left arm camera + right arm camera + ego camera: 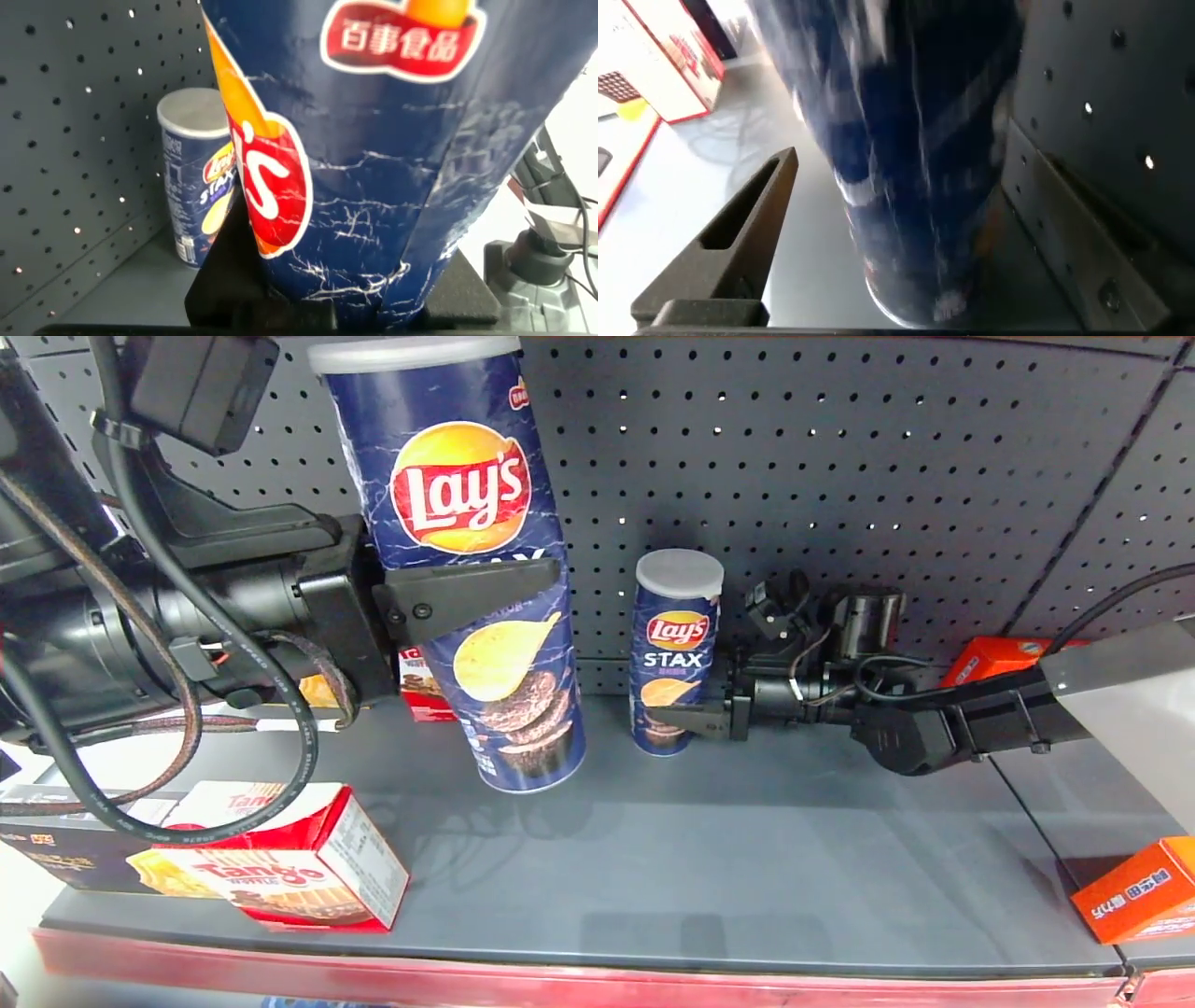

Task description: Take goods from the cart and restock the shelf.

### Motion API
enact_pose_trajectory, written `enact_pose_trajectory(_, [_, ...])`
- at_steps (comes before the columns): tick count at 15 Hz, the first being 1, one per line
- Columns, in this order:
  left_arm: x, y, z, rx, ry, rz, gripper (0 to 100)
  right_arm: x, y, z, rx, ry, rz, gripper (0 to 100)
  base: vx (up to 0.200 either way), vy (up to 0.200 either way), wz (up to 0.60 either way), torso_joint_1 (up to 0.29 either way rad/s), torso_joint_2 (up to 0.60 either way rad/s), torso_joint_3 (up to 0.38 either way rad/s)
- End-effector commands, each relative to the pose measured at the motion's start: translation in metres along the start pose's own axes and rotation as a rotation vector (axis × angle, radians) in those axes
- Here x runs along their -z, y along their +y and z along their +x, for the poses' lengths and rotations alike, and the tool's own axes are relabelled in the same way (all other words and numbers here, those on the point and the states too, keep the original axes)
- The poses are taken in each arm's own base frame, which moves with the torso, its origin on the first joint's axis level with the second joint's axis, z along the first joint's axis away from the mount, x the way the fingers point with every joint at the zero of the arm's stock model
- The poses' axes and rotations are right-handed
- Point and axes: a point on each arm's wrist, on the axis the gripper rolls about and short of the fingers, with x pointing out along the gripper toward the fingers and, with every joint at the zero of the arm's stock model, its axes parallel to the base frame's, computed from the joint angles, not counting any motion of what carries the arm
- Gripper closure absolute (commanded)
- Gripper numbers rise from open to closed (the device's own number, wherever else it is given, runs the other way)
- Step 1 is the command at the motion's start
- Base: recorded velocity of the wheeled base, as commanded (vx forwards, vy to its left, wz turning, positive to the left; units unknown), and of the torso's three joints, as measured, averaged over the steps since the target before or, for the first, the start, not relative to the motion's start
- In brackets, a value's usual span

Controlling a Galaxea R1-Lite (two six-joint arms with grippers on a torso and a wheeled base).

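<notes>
Noting the left gripper (504,597) clamped across the middle of the held can (457,495), which leans with its base low over the shelf (747,840). We judge the mid-body grip leaves the base free for setting down; contact with the board we cannot tell. The standing can (674,644) is upright by the pegboard (840,457), with the right gripper (686,719) around its lower part. The right wrist view adds a gap between one finger (738,233) and the can wall: its jaws stand apart.
</notes>
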Motion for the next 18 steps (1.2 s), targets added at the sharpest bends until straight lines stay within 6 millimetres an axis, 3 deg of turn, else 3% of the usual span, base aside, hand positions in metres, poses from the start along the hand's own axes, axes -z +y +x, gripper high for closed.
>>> enact_pose_trajectory(1, [0.003, 0.0, 0.0, 0.0, 0.005, -0.01, 100, -0.009, -0.002, 0.003, -0.007, -0.011, -0.016, 0, 0.0, 0.0, 0.0, 0.0, 0.0, 0.0])
enact_pose_trajectory(6, [0.002, 0.002, -0.003, -0.012, 0.0, -0.01, 100, -0.002, 0.001, 0.019, -0.04, -0.001, 0.001, 0, 0.0, 0.0, 0.0, 0.0, 0.0, 0.0])
enact_pose_trajectory(7, [0.002, 0.002, -0.003, -0.012, -0.001, -0.009, 100, -0.001, 0.001, 0.02, -0.041, -0.001, -0.002, 100, 0.0, 0.0, 0.0, 0.0, 0.0, 0.0])
enact_pose_trajectory(13, [0.002, 0.002, -0.003, -0.015, -0.002, -0.008, 100, 0.002, 0.003, 0.02, -0.044, 0.007, 0.009, 100, 0.0, 0.0, 0.0, 0.0, 0.0, 0.0])
enact_pose_trajectory(16, [0.0, 0.002, -0.004, -0.014, -0.004, -0.006, 100, -0.015, 0.013, 0.013, -0.04, -0.007, -0.011, 100, 0.0, 0.0, 0.0, 0.0, 0.0, 0.0])
enact_pose_trajectory(18, [0.0, 0.002, -0.004, -0.014, -0.004, -0.006, 100, -0.033, 0.034, 0.007, -0.046, -0.015, -0.023, 100, 0.0, 0.0, 0.0, 0.0, 0.0, 0.0])
